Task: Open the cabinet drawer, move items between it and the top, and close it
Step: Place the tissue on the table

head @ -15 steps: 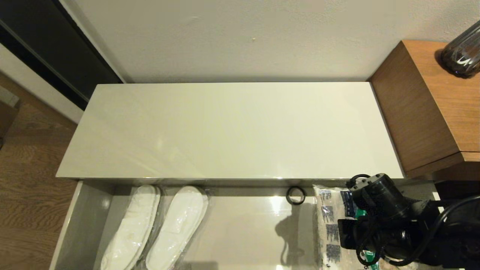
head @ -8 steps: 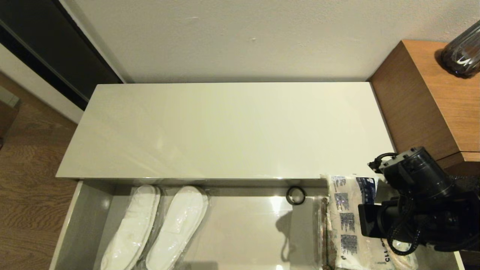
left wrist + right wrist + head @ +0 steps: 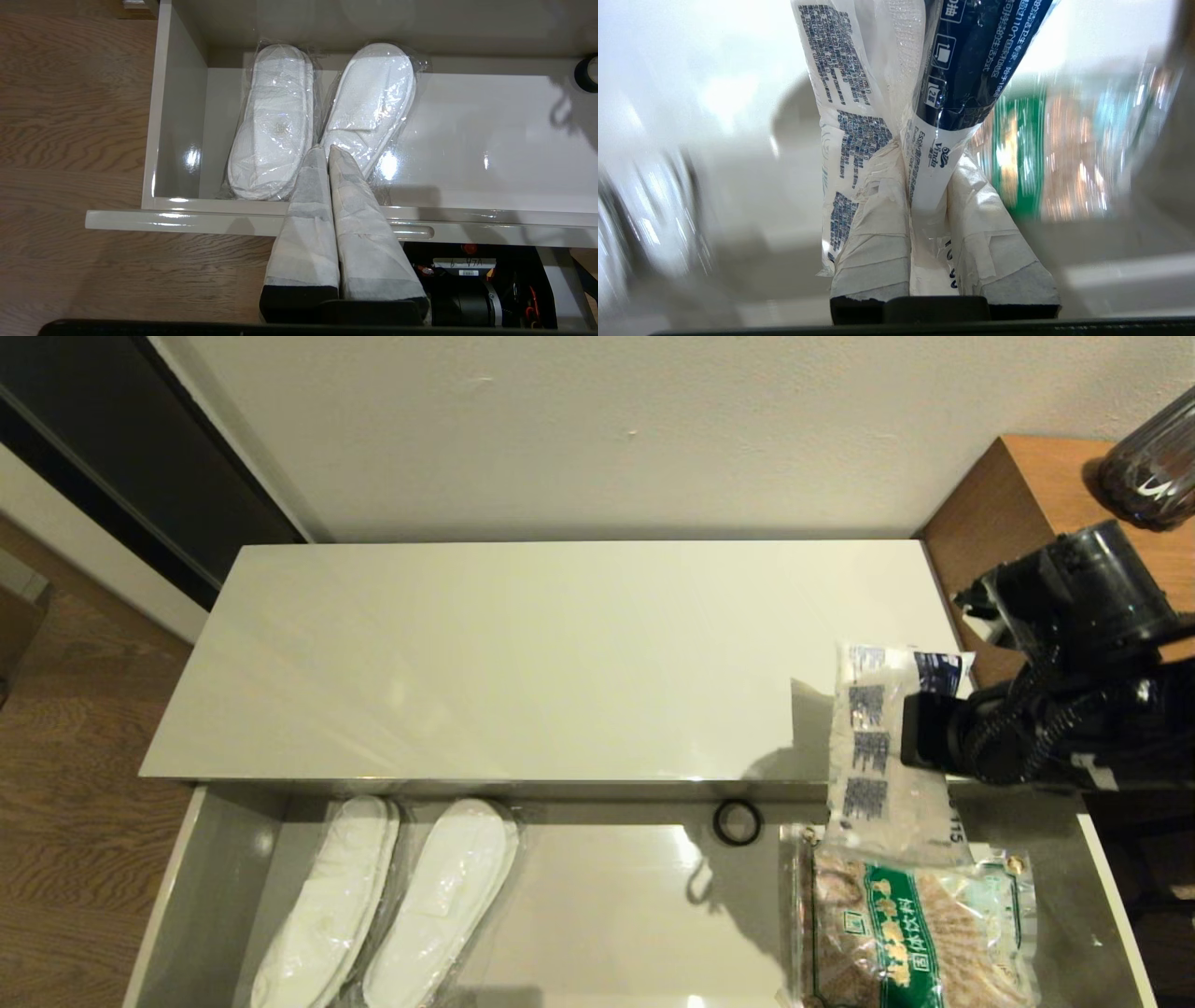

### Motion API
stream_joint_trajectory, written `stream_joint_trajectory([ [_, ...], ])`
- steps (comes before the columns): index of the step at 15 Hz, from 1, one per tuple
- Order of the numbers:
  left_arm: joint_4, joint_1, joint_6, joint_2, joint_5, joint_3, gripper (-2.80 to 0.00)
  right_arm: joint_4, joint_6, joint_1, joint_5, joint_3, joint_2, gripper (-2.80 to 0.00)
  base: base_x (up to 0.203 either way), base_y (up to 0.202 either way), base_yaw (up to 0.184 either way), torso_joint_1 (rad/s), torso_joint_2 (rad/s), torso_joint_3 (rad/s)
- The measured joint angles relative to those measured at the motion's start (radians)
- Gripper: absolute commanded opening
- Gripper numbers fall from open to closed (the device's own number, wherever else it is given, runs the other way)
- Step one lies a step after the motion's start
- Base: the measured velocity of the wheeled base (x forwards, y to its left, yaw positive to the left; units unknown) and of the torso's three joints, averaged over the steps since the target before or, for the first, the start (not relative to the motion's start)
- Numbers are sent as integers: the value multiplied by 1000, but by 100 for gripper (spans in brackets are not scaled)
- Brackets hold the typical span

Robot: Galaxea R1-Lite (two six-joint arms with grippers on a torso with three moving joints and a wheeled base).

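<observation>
Nearest me the drawer [image 3: 210, 896] stands pulled out, and I count four things in it: two white slippers [image 3: 387, 905] in clear wrap on the left, one small black ring [image 3: 737, 821] at the back, and one clear packet [image 3: 920, 933] with a green label lying flat on the right. My left gripper [image 3: 327, 151] hangs over the slippers, fingers pressed together on nothing. Further out, my right gripper [image 3: 924, 177] pinches the one white packet [image 3: 878, 756] in the air, hanging over the right front edge of the cabinet top [image 3: 560, 653].
</observation>
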Motion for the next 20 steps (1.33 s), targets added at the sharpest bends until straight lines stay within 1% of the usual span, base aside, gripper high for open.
stream_joint_trajectory([
  [3,0,0,0,0,0,0,-280,1,-9,-78,-18,-201,123,-280,0,0,0,0,0,0],
  [5,0,0,0,0,0,0,-280,-4,-27,-108,-61,-292,209,-280,0,0,0,0,0,0],
  [7,0,0,0,0,0,0,-280,-11,-42,-119,-100,-329,283,-280,0,0,0,0,0,0],
  [11,0,0,0,0,0,0,-280,-29,-47,-122,-112,-353,360,-280,0,0,0,0,0,0],
  [12,0,0,0,0,0,0,-280,-29,-47,-122,-117,-359,369,0,0,0,0,0,0,0],
  [16,0,0,0,0,0,0,-280,-23,-46,-122,-118,-376,367,0,0,0,0,0,0,0],
  [20,0,0,0,0,0,0,-280,18,-51,-114,-107,-355,301,0,0,0,0,0,0,0],
])
